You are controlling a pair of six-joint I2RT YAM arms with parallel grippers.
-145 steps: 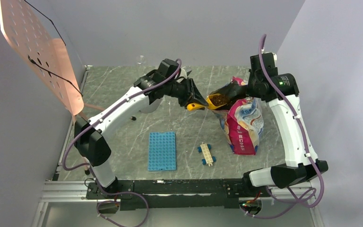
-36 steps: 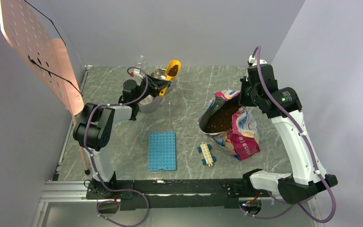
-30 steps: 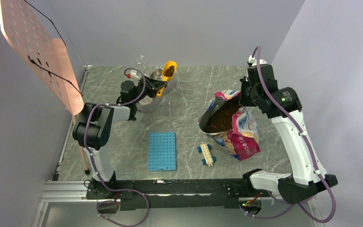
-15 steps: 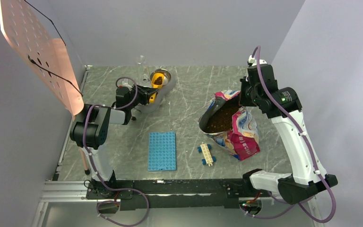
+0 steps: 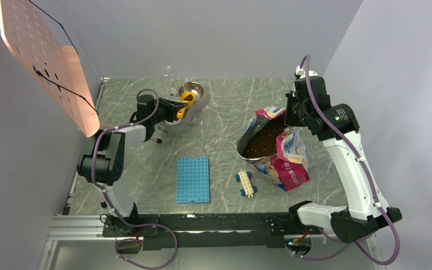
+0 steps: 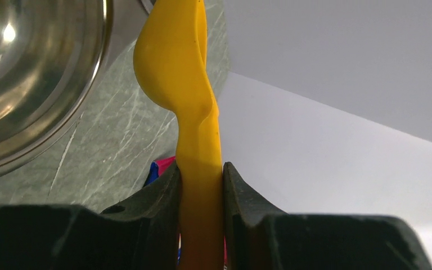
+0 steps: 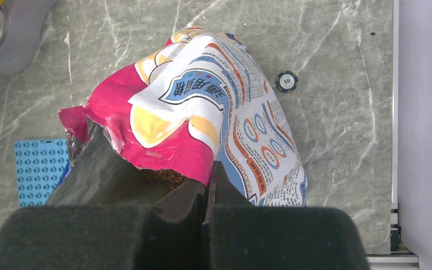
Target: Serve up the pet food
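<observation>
My left gripper (image 5: 174, 107) is shut on the handle of the yellow scoop (image 5: 186, 99), which sits tilted over the steel double bowl (image 5: 198, 90) at the back left. In the left wrist view the handle (image 6: 201, 185) is pinched between both fingers, the scoop turned back-side to the camera beside the bowl (image 6: 34, 73). A little dark pet food seems to show in the scoop. My right gripper (image 5: 288, 115) is shut on the rim of the open pink, white and blue bag (image 5: 288, 157). Brown kibble (image 5: 261, 143) fills it, also visible in the right wrist view (image 7: 163, 177).
A blue studded plate (image 5: 193, 179) and a small blue-and-white brick piece (image 5: 245, 183) lie near the front. A clear glass (image 5: 168, 71) stands behind the bowl. A copper perforated panel (image 5: 45, 62) leans at the left. A poker chip (image 7: 286, 81) lies beside the bag.
My left gripper has brought the scoop down and leftward from its raised position onto the steel bowl and rolled it. The right arm and the bag have not moved over the last second.
</observation>
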